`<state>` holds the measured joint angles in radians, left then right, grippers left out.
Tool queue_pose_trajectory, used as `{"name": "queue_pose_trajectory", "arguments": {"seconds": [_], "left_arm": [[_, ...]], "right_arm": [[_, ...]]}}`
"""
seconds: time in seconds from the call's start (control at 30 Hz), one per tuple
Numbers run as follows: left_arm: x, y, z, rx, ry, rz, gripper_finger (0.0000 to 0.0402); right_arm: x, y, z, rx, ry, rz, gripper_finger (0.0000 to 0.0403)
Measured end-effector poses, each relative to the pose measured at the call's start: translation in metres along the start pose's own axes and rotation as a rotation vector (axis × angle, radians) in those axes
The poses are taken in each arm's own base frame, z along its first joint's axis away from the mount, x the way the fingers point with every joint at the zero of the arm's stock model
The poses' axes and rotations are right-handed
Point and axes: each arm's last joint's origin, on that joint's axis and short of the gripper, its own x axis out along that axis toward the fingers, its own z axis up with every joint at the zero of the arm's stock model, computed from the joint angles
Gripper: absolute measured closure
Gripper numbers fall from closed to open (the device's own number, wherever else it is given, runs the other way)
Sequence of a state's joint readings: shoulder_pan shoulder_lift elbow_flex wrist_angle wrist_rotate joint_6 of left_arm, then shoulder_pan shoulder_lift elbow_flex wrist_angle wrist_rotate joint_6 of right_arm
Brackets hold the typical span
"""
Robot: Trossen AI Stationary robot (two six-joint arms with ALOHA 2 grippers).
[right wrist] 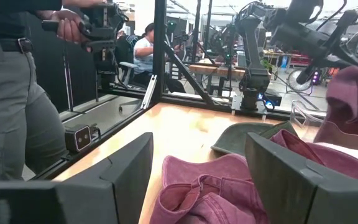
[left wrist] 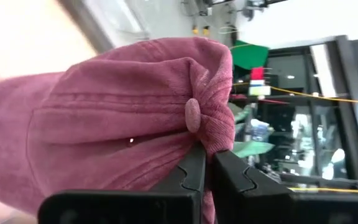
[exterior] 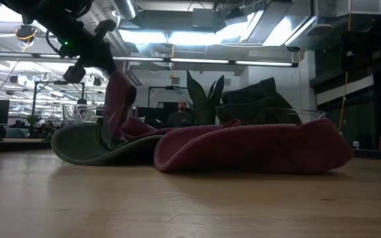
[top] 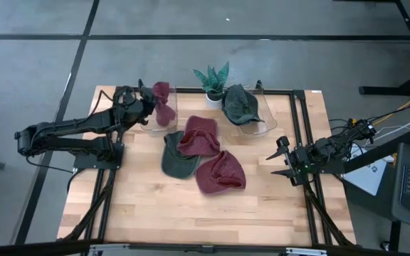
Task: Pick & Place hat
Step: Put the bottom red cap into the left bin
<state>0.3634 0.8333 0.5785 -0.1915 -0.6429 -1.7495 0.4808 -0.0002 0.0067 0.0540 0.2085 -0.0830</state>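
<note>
Two arms flank a wooden table [top: 155, 206]. Left gripper [top: 150, 107] is pinched tight on a maroon corduroy cap [top: 163, 99], holding it raised above a clear bin [top: 164, 122] at the table's far left; the left wrist view shows the cap's [left wrist: 123, 118] ribbed cloth, its seams and its top button caught just above the closed dark fingers [left wrist: 194, 177]. Right gripper [top: 282, 159] rests near the table's right edge with its fingers spread wide and nothing between them. Three more caps lie overlapping at the table's middle: a dark green cap [top: 174, 158], a second maroon cap [top: 199, 135] partly on it, and a third maroon cap [top: 221, 172] nearer the front. Another dark green cap [top: 242, 105] sits in a second clear bin [top: 260, 126], beside a small potted plant [top: 213, 80]. The low view and the right wrist view show the held cap [exterior: 118, 99] hanging clear of the tabletop; only the right wrist view shows a person [right wrist: 17, 93] standing beside the table.
</note>
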Motion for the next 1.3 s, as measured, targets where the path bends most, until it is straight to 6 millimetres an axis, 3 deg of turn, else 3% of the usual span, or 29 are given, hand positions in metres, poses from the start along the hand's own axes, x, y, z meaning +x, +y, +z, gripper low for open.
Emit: {"name": "queue_pose_trajectory", "arguments": {"seconds": [0.3,0.73,1.3], "left_arm": [[-0.006,0.011,0.005,-0.044,0.032,0.111,0.0379],[-0.045,0.021,0.039,0.067,-0.081,0.125,0.0330],[-0.065,0.047,0.056,0.216,0.005,0.335,0.0329]], "right_arm": [[0.000,0.000,0.000,0.000,0.000,0.000,0.0150],[0.000,0.000,0.000,0.000,0.000,0.000,0.0150],[0.000,0.000,0.000,0.000,0.000,0.000,0.0150]]}}
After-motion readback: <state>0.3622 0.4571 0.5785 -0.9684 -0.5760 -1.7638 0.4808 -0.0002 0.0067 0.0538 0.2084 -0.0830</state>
